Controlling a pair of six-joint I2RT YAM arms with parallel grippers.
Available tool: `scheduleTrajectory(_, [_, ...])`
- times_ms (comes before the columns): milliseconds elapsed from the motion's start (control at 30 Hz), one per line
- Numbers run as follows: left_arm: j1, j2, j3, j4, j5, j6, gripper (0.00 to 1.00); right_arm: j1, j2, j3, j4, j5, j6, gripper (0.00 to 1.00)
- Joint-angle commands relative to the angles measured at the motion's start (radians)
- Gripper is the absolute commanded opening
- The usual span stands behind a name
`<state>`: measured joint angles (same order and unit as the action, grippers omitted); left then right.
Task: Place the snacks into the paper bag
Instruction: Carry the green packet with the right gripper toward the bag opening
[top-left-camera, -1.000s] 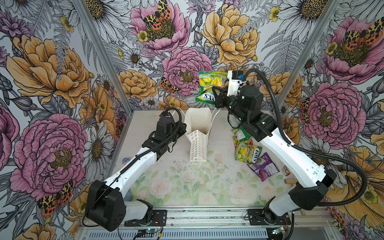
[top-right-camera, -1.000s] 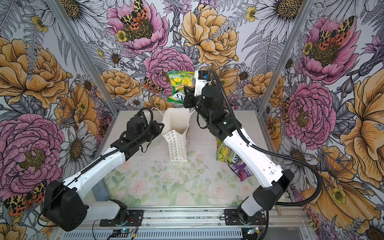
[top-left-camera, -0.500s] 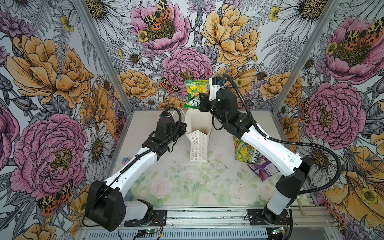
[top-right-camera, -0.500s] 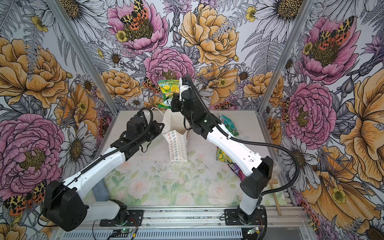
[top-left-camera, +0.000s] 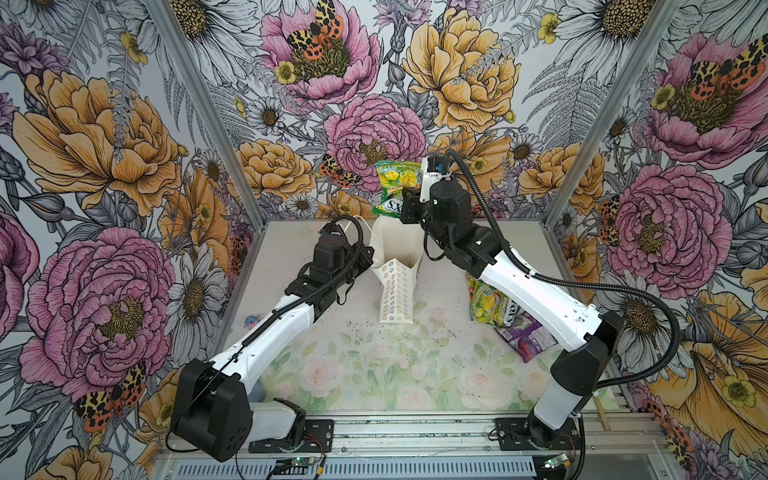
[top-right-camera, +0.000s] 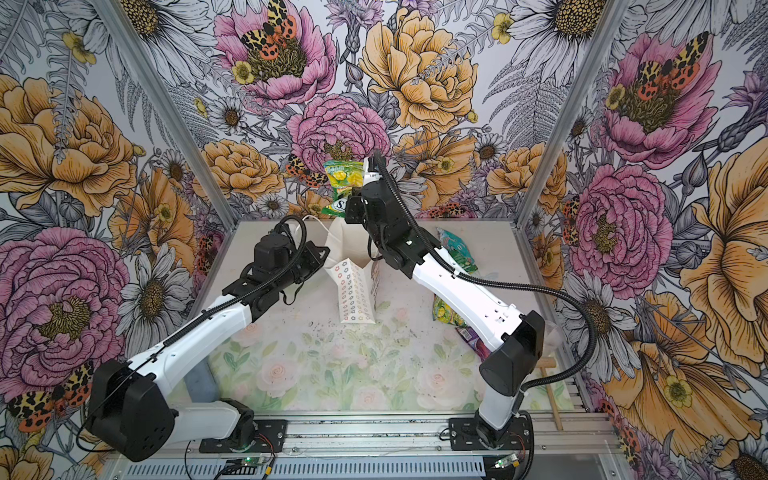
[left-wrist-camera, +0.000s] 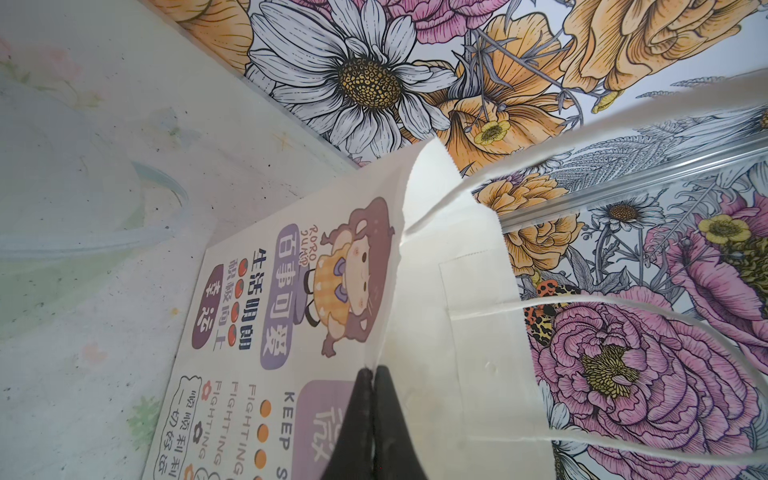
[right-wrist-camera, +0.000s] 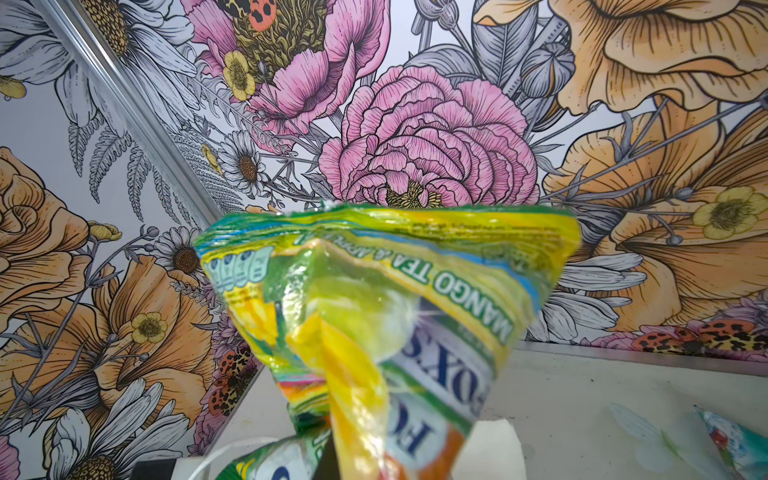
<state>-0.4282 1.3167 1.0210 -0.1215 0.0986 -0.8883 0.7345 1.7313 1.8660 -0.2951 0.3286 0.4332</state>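
Note:
The white paper bag (top-left-camera: 397, 291) (top-right-camera: 355, 291) stands upright in the middle of the table with its mouth open. My left gripper (top-left-camera: 370, 258) (top-right-camera: 326, 254) (left-wrist-camera: 372, 370) is shut on the bag's rim (left-wrist-camera: 436, 291) at its left side. My right gripper (top-left-camera: 405, 208) (top-right-camera: 351, 208) is shut on a green-yellow snack packet (top-left-camera: 397, 185) (top-right-camera: 341, 180) (right-wrist-camera: 386, 311), held in the air just behind and above the bag's mouth. The packet hides the right fingers in the right wrist view. Other snacks lie on the table to the right: a green-yellow packet (top-left-camera: 490, 307), a purple one (top-left-camera: 525, 338) and a teal one (top-right-camera: 455, 249).
A small wooden mallet (top-right-camera: 548, 390) lies at the front right corner of the table. A clear plastic cup (left-wrist-camera: 83, 232) rests near the left wall. Flowered walls close in the table on three sides, and the right arm reaches over the snacks on the table.
My right gripper has carried the green-yellow packet to the left and slightly down, from right of the bag to just behind its mouth. The left gripper and the bag have stayed put.

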Motion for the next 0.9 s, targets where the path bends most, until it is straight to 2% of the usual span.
scheduleTrajectory(0, [-0.003, 0.001, -0.014, 0.026, 0.019, -0.007, 0.00, 0.003, 0.006, -0.009, 0.040, 0.023, 0.021, 0.00])
scheduleTrajectory(867, [-0.003, -0.002, -0.014, 0.025, 0.018, -0.009, 0.00, 0.003, 0.004, -0.110, 0.002, 0.023, 0.091, 0.00])
